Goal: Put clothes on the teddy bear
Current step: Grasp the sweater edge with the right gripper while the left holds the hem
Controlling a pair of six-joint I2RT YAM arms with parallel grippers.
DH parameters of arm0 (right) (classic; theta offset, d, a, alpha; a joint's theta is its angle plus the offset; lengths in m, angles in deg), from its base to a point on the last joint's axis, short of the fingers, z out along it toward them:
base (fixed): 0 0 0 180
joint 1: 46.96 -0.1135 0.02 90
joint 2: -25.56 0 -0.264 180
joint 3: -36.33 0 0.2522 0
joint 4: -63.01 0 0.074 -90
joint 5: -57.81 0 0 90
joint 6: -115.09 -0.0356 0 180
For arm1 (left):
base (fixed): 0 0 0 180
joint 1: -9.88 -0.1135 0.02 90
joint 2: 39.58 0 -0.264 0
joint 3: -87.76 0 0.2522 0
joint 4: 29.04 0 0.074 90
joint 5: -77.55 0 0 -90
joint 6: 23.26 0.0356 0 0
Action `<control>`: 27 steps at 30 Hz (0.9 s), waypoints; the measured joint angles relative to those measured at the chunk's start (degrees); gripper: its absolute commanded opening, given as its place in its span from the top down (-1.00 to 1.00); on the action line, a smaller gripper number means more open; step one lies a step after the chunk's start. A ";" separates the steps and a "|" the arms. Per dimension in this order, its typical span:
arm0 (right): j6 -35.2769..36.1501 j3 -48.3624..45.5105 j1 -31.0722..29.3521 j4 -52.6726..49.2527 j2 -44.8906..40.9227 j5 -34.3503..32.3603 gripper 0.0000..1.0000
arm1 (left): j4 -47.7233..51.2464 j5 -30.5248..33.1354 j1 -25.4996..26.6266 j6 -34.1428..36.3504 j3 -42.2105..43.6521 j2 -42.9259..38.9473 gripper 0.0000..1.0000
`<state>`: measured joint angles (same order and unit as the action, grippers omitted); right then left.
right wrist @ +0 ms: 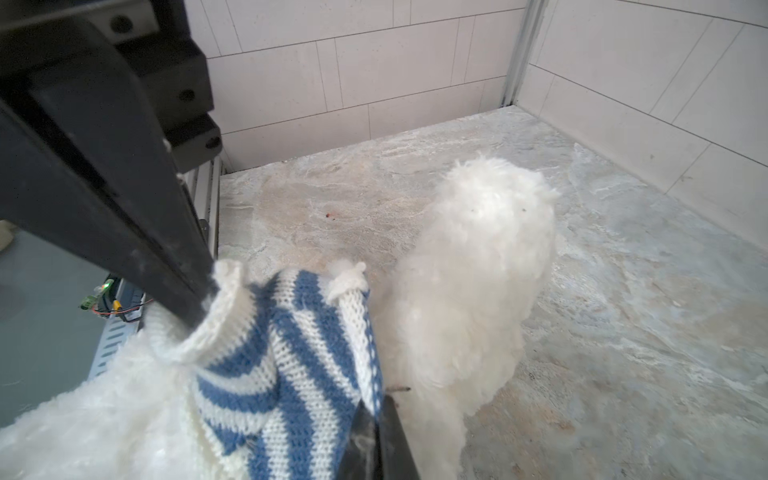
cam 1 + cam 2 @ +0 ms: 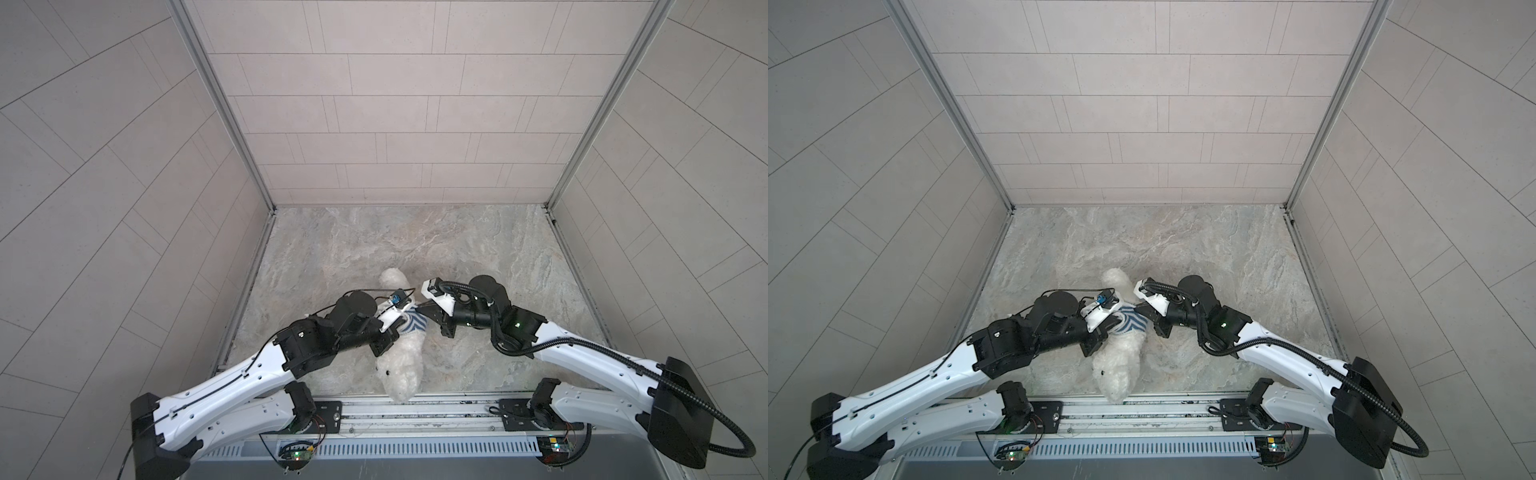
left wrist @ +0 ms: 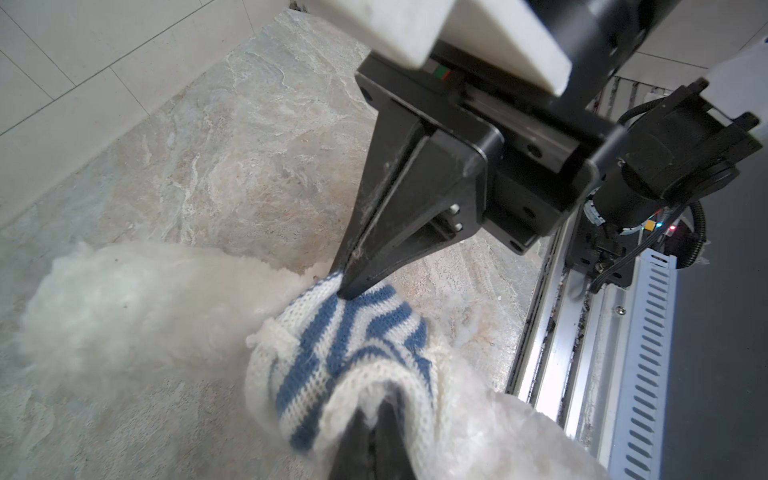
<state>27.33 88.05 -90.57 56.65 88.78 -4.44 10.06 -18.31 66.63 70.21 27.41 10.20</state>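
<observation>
Shows the teddy bear (image 2: 401, 368) flat on the marbled tabletop (image 2: 478, 257) in both top views, close to the front and a little left of the middle. Puts its head toward the metal rail (image 2: 436, 409), reaching that rail's edge, with one fluffy leg (image 2: 392, 279) pointing at the back wall. Finds a blue-and-white striped shirt (image 2: 417, 325) bunched across the body's middle, between head and leg.

Has the left gripper (image 3: 376, 419) pressed together on the shirt's white hem at one side, knit pinched between the black tips. Has the right gripper (image 1: 379, 409) likewise squeezed closed on the fabric at the opposite side. Brings both tools in over the bear from left and right, almost tip to tip.

Loses much of the torso from above behind the black wrists and white camera mounts (image 2: 392, 320), leaving only a patch of stripes to see there. Cannot tell whether any limb sits inside a sleeve.

Rings everything with pale tiled walls (image 2: 374, 104) on three sides.
</observation>
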 measured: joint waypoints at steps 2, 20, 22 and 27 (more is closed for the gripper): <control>-0.92 -0.31 0.46 -0.46 -0.22 -1.77 1.00 | -0.15 0.79 0.00 0.00 0.00 -0.72 1.00; -7.50 1.86 2.01 -5.20 0.35 -5.60 1.00 | -3.37 2.97 0.02 -2.03 0.92 -7.32 1.00; -7.91 2.01 2.16 -5.60 1.01 -5.66 1.00 | -4.33 3.13 0.04 -2.62 1.01 -7.89 1.00; -8.52 2.01 2.16 -6.25 1.36 -5.53 1.00 | -6.91 4.81 0.07 -4.68 3.52 -9.35 1.00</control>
<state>18.81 90.06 -88.41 50.40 90.14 -9.97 3.15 -13.51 66.69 65.53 30.93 0.84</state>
